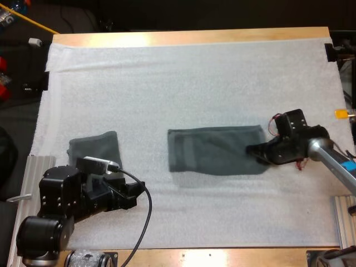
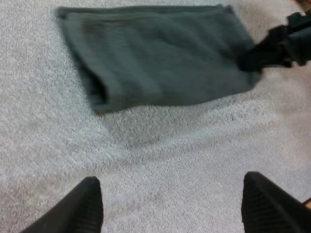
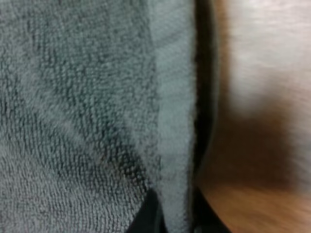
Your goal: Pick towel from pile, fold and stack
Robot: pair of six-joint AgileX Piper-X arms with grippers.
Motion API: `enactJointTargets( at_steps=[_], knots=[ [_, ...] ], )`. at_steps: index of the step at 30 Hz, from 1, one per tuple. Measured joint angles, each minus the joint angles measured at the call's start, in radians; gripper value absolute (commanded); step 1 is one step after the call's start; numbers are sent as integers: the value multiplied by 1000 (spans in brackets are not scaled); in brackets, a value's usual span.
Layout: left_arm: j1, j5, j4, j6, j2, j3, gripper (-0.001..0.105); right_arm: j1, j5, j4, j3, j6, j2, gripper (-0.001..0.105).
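A dark grey-green towel [image 1: 214, 150] lies folded into a flat rectangle in the middle of the white mat [image 1: 183, 83]. My right gripper [image 1: 253, 150] is at its right end, shut on the towel's edge [image 3: 175, 145], which runs between the two black fingertips [image 3: 146, 216]. From the left wrist view the towel [image 2: 155, 53] stretches ahead with the right gripper [image 2: 262, 51] at its far corner. My left gripper [image 2: 170, 194] hovers over bare mat near the front, open and holding nothing. A second folded towel [image 1: 94, 147] lies just beyond the left arm [image 1: 83, 192].
The table's wooden rim [image 1: 189, 38] frames the mat at the far and near sides. Aluminium rails stand at the front left [image 1: 30, 172] and front right [image 1: 342, 214]. Bare mat spreads across the far half and between the two towels.
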Motion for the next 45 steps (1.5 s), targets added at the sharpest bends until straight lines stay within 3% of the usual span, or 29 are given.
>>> enactJointTargets(
  at_steps=[12, 16, 19, 25, 33, 40, 42, 45],
  knots=[
    [0, -4, 0, 0, 42, 0, 59, 0, 448, 255, 0, -277, -264, 0],
    [0, -4, 0, 0, 42, 0, 59, 0, 501, 290, -7, -312, -338, 0],
    [0, -4, 0, 0, 42, 0, 59, 11, 471, 313, -31, -303, -354, 0],
    [0, -4, 0, 0, 42, 0, 59, 122, 248, 288, -57, -146, -344, 0],
    [0, 20, 0, 0, 42, 0, 59, 313, 167, 134, -57, 45, -197, 0],
    [0, 31, 0, 0, 42, 0, 59, 332, 98, 15, -57, 173, -70, 0],
    [0, 31, 0, 0, 42, 0, 59, 332, 65, -11, -57, 192, -50, 6],
    [0, 31, 0, 0, 42, 0, 59, 332, 50, -31, -57, 224, -32, 31]
  ],
)
